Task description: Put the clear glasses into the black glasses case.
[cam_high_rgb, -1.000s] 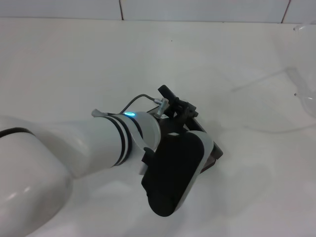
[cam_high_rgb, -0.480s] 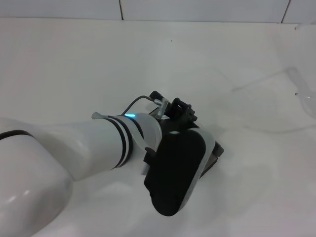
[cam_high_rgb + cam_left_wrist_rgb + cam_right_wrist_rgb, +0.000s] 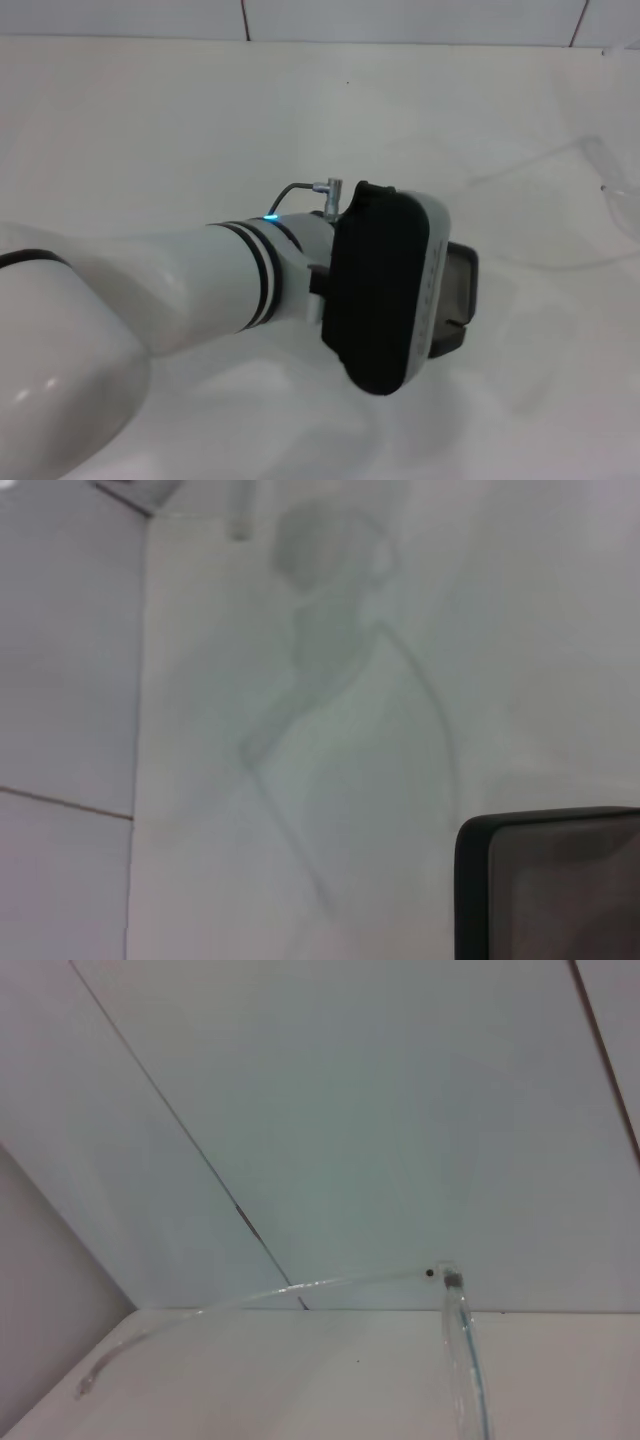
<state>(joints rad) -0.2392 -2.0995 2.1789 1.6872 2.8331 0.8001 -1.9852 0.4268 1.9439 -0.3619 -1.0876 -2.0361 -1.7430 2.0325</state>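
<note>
Rotated since before, the left tool [image 3: 440,300], grip state hidden, covers the black glasses case [image 3: 458,295]; next, the clear glasses [image 3: 600,175] need bringing over.

Black glasses case [image 3: 550,885]: only one rounded corner in frame, dark rim, grey inside. White table [image 3: 330,730] around it carries a soft dark shadow. Tiled wall [image 3: 65,680] beyond. No fingers visible.
</note>
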